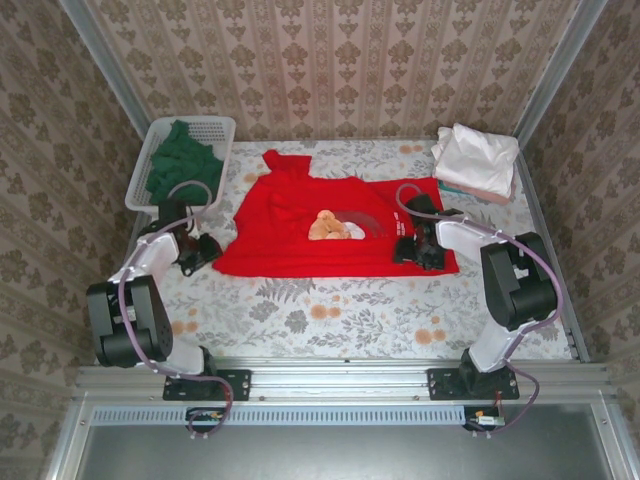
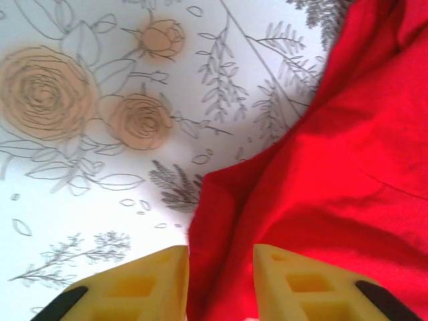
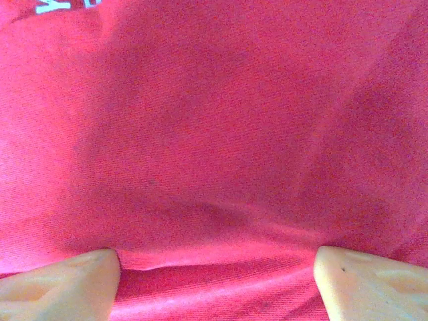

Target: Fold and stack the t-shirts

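red shirt edge between left fingers

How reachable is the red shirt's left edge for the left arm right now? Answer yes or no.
Likely yes: the left gripper sits open at the red shirt edge, cloth between its fingers, nothing blocking.

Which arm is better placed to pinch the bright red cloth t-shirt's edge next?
Probably left: the left end effector has an edge of the red t-shirt between its open fingers; the right end effector is open over flat cloth, no edge.
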Robot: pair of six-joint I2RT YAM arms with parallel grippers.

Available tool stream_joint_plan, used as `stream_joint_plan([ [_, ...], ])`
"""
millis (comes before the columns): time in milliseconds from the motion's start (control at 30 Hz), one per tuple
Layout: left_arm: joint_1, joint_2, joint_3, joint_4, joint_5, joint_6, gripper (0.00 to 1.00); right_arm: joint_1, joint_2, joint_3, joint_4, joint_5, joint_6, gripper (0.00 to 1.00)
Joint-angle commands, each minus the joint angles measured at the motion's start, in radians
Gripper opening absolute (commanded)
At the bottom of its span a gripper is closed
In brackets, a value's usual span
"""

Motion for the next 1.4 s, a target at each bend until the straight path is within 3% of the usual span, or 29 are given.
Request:
stream_joint_plan([
  [0, 0.018, 0.004, -0.012, -0.049, -0.018, 0.008, 0.37, -0.013, 0.001, -0.032, -0.043, 0.02, -0.013, 0.8],
  [167, 0.019, -0.036, -0.009, -0.086, -0.083, 0.0, 0.46, -0.007, -0.066, -0.008, -0.09, 0.015, -0.022, 0.8],
  [233, -0.018, -0.076, 0.022, -0.101, -0.108, -0.003, 0.47, 0.009, -0.119, 0.001, -0.079, 0.022, -0.019, 0.8],
  [333, -0.158, -0.1, 0.088, -0.097, -0.146, -0.037, 0.56, 0.037, -0.121, 0.011, -0.003, -0.024, -0.005, 0.8],
  [467, -0.377, -0.002, 0.171, 0.007, -0.127, -0.092, 0.58, 0.097, 0.005, 0.077, 0.017, -0.02, 0.02, 0.8],
  [633, -0.496, 0.204, 0.206, 0.078, -0.049, -0.095, 0.58, 0.112, 0.071, 0.065, 0.011, 0.018, 0.06, 0.8],
  [967, -0.419, 0.314, 0.055, 0.062, -0.182, -0.048, 0.58, 0.11, -0.048, -0.037, -0.061, 0.049, 0.034, 0.8],
  [1133, -0.421, 0.223, -0.046, 0.018, -0.185, -0.075, 0.58, 0.112, -0.093, -0.086, -0.087, 0.037, 0.027, 0.8],
  [1367, -0.473, -0.043, -0.222, -0.055, -0.155, -0.191, 0.61, 0.112, -0.224, -0.18, -0.153, 0.003, 0.057, 0.8],
])
